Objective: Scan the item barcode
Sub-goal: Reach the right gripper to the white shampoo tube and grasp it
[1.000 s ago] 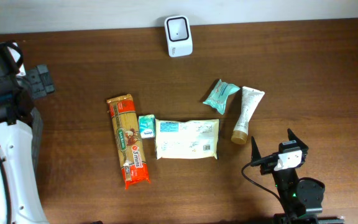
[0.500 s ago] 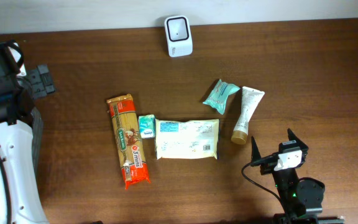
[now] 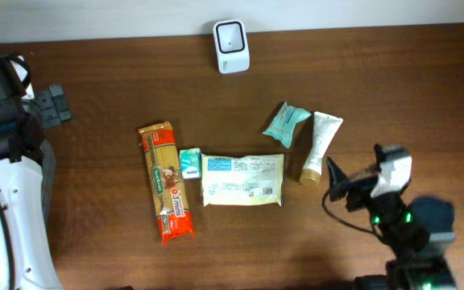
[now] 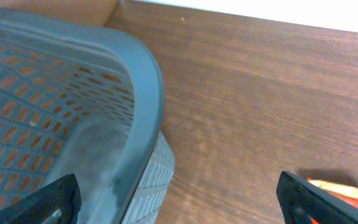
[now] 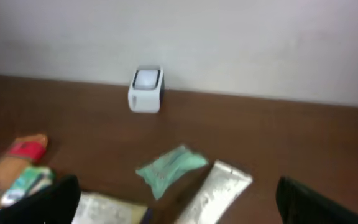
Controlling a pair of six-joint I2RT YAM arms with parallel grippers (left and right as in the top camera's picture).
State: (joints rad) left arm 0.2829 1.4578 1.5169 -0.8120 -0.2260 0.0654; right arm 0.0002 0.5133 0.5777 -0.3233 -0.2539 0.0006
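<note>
Both claws stand released, grasping nothing. The right claw [image 3: 359,171] hovers just beside the white cream tube [image 3: 321,147], near the teal crinkled packet [image 3: 285,124]. The white boxy barcode scanner [image 3: 231,47] sits at the far edge of the brown wooden table [image 3: 377,72]. The left claw [image 4: 179,202] hangs beside a grey perforated plastic basket [image 4: 73,124].

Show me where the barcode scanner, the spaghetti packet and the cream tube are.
barcode scanner [image 3: 231,47], overhead view, middle of its white body.
spaghetti packet [image 3: 166,182], overhead view, middle of the wrapper.
cream tube [image 3: 320,143], overhead view, middle of its white body.
</note>
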